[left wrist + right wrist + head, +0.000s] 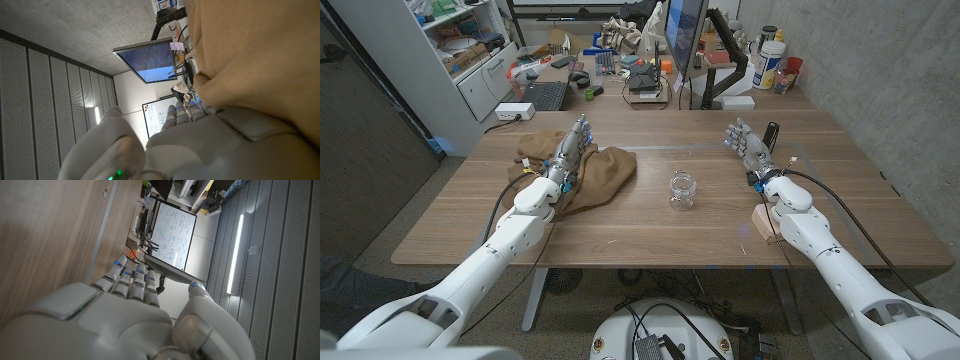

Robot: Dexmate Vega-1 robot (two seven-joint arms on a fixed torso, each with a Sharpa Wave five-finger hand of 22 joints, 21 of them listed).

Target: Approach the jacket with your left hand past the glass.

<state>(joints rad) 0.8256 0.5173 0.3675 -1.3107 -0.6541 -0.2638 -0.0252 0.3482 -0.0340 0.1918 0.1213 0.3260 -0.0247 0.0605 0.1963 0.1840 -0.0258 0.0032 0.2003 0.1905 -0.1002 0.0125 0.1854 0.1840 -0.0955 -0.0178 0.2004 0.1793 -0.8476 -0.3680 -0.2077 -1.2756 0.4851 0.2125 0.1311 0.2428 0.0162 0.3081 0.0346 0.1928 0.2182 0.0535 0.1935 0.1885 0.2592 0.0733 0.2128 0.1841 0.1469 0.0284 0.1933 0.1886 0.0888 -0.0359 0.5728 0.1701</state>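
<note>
Reaching over the brown jacket (590, 172), left of the glass (682, 188), the left hand (570, 152) is being held unclenched, grasping nothing. Lowering onto the cloth is being called for next.

jacket (600, 172): brown | glass (682, 188): clear | table (650, 230): wood grain | hands: white-grey

Left hand (572, 150): arm extended forward, fingers straight and together, nothing held. Right hand (750, 148): arm extended, fingers apart, nothing held.
</note>
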